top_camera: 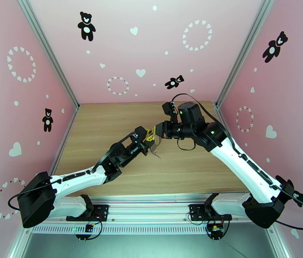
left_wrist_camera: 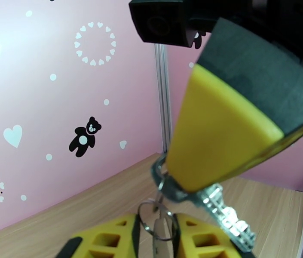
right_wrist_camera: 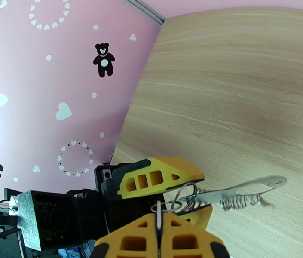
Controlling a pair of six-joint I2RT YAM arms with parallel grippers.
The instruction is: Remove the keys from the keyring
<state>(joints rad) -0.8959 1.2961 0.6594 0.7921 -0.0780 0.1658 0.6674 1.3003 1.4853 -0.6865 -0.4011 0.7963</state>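
So the right gripper (right_wrist_camera: 159, 218) has its jaws pressed together on the keyring (right_wrist_camera: 168, 207), up off the tabletop (right_wrist_camera: 237, 82). The left gripper (right_wrist_camera: 205, 190) has its jaws either side of the ring, can't tell if they're pinching. A key (right_wrist_camera: 237, 193) sticks out past them.

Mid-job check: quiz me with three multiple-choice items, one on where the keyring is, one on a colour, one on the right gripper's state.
1. Where is the keyring?
A. flat on the table
B. in the air between the left gripper and the right gripper
C. against the back wall

2. What colour are the right gripper's fingers?
A. yellow
B. white
C. red

3. How do the right gripper's jaws stand?
A. wide open
B. shut on thin metal of the keyring
C. shut on nothing

Answers:
1. B. In the top view, the metal hangs where the fingertips meet, above the table.
2. A. The right wrist view shows yellow pads.
3. B. A thin metal strip sits between its closed pads.
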